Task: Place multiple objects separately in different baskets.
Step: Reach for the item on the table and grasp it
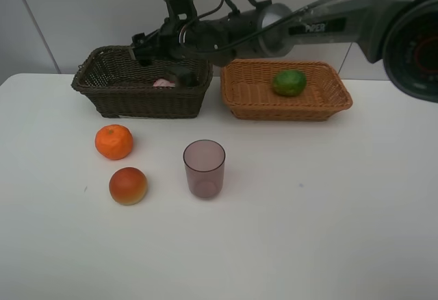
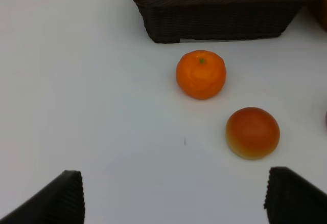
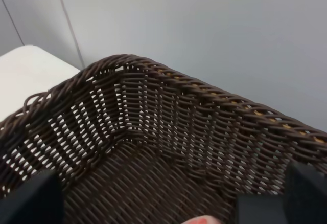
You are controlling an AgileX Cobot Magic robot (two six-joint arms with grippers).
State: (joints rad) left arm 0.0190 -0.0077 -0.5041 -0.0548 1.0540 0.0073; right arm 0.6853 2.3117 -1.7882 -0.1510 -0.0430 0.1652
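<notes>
Surface: plain white table [image 1: 328,211], matte, with a few small dark specks. Behind it is a light grey panelled wall [image 1: 82,12] with thin vertical seams.

Counts:
- Baskets: 2, side by side at the back of the table and not quite touching. The dark brown basket [image 1: 140,88] is on the left of the high view and is the deeper one. The tan basket [image 1: 287,101] is on the right.
- Fruit: 3. The green fruit [image 1: 289,82] is in the tan basket. The tangerine [image 1: 113,142] is on the table in front of the dark basket. The red-orange fruit [image 1: 128,185] is on the table near the tangerine, not touching it.
- Cups: 1. The purple cup [image 1: 204,168] stands upright on the table, mouth up, right of the two loose fruits.
- Bottles: 1 visible. The pink bottle [image 1: 164,82] lies in the dark brown basket.

Writing: white lettering on the right arm [image 1: 325,27] looks like "PiPER", a bit blurred. The pink bottle has a label, but I can't read it.

Pincers:
- Right pincer [image 3: 168,199]: its arm reaches across from the right, and the pincer hangs over the dark brown basket. The jaws are spread wide and hold nothing. A sliver of pink shows below them.
- Left pincer [image 2: 179,198]: seen only in its wrist view, above bare table in front of the tangerine and red-orange fruit. The jaws are wide apart and empty.
</notes>
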